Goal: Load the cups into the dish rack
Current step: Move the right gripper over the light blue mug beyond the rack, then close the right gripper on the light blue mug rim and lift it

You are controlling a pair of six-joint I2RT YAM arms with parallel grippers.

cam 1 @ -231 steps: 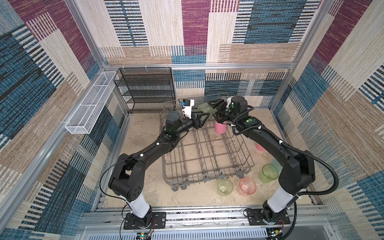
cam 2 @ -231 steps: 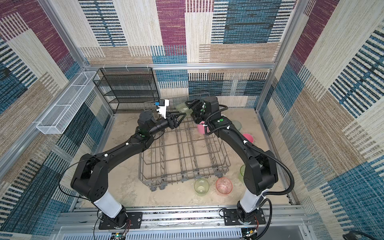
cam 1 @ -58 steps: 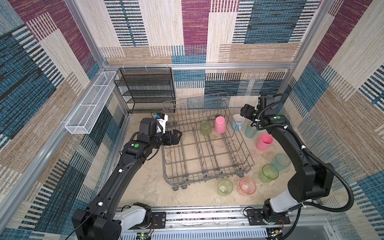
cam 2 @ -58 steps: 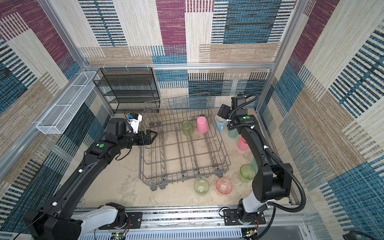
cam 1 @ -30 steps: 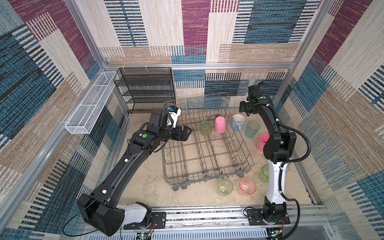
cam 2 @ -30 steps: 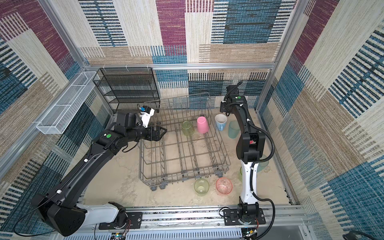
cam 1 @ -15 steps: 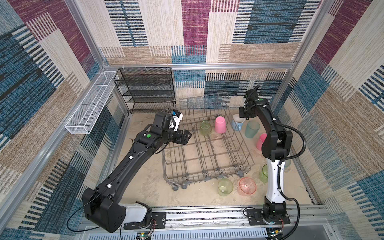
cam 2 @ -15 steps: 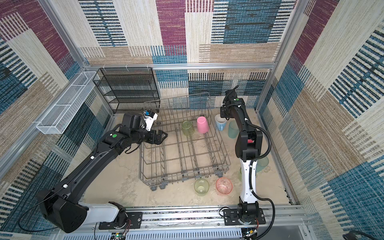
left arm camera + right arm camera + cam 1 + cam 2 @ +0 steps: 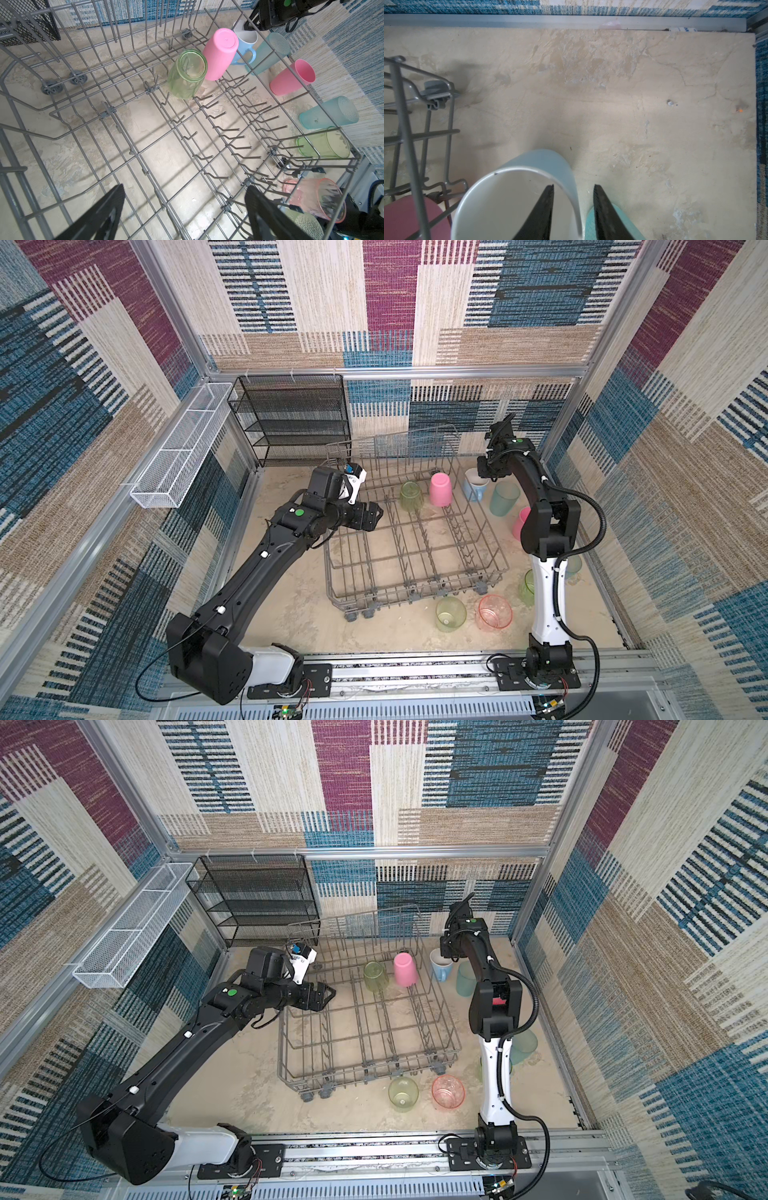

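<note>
Now straddling rim of light-blue handled mug w/ right fingers for lift; can't tell if clamped. Hovering left fingers wide, empty, over grey wire rack.

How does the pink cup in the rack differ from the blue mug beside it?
The pink cup sits upside down inside the dish rack; the blue mug stands mouth-up on the table outside it. The mug has a handle; the pink cup has none. The right gripper straddles the mug's rim; the pink cup is ungripped. Both are opaque.
</note>
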